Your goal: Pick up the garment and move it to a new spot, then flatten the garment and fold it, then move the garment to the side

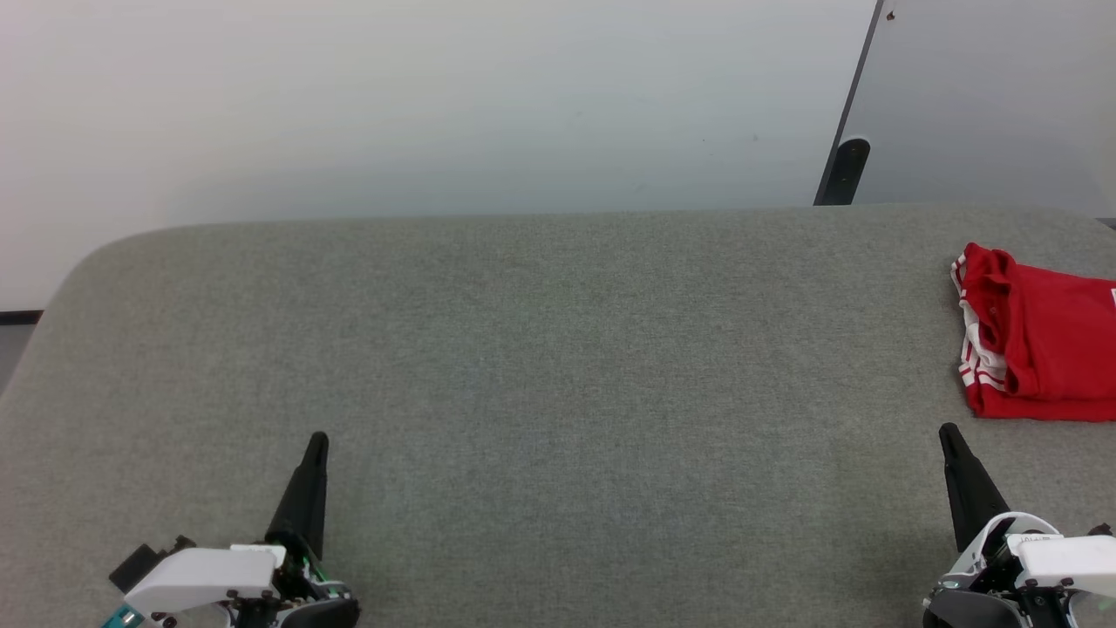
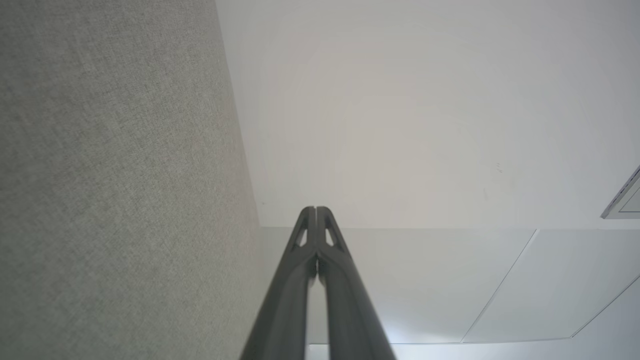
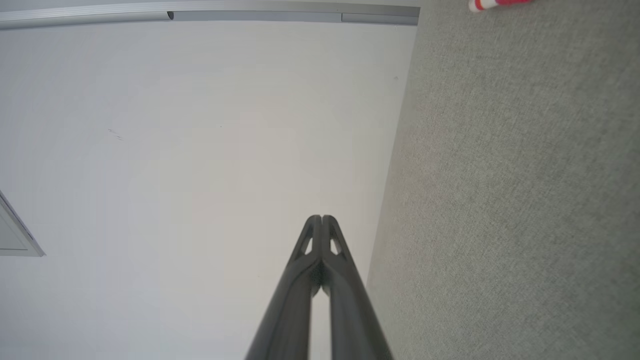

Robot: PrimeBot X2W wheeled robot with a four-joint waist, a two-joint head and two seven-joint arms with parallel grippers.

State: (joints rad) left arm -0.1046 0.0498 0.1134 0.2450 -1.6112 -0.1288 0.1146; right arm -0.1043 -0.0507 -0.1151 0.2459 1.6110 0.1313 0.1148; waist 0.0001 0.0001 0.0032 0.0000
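The garment, a red jersey with white-striped trim, lies folded at the far right of the grey table, cut off by the head view's right edge. A sliver of its red and white trim peeks in at the top of the right wrist view. My left gripper rests at the lower left, shut with nothing in it; its tips meet in the left wrist view. At the lower right my right gripper is likewise shut and empty, just below the garment and apart from it.
The grey fabric-covered table has a rounded far-left corner. A white wall stands behind it. A grey panel with a dark post rises at the back right.
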